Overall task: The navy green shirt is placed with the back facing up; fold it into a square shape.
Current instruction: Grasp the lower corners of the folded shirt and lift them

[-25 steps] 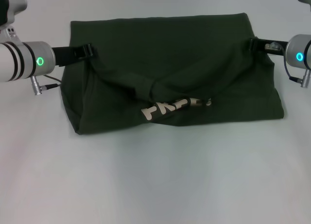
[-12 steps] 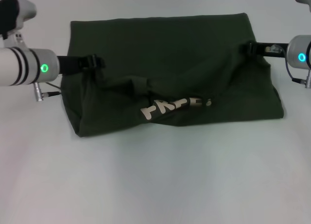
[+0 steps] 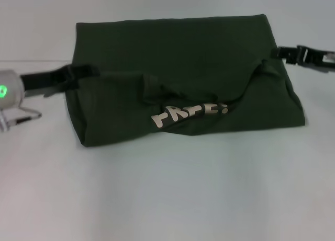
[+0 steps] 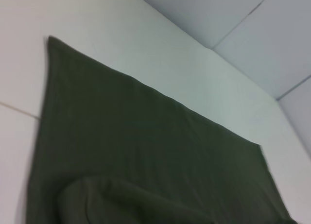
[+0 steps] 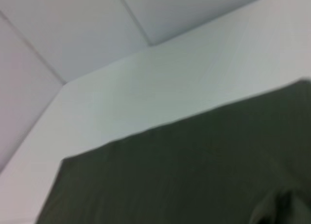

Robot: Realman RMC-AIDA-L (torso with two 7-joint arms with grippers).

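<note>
The navy green shirt [image 3: 178, 58] lies folded on the white table, much wider than deep. A rumpled fold with pale cream lettering [image 3: 189, 113] runs across its near half. My left gripper [image 3: 86, 72] is at the shirt's left edge, open and holding nothing. Just off the shirt's right edge my right gripper [image 3: 280, 53] is also open, apart from the cloth. In the left wrist view the shirt [image 4: 146, 156] fills the lower part, with a raised fold close by. The right wrist view shows the shirt [image 5: 194, 175] flat on the table.
White table [image 3: 167, 199] extends all round the shirt, with a wide bare stretch in front of it. Pale wall panels [image 4: 252, 34] rise behind the table's far edge.
Both grippers have let go of the folded-over cloth and drawn outward to the sides. The fold has settled lower, and the lettering now shows more fully.
</note>
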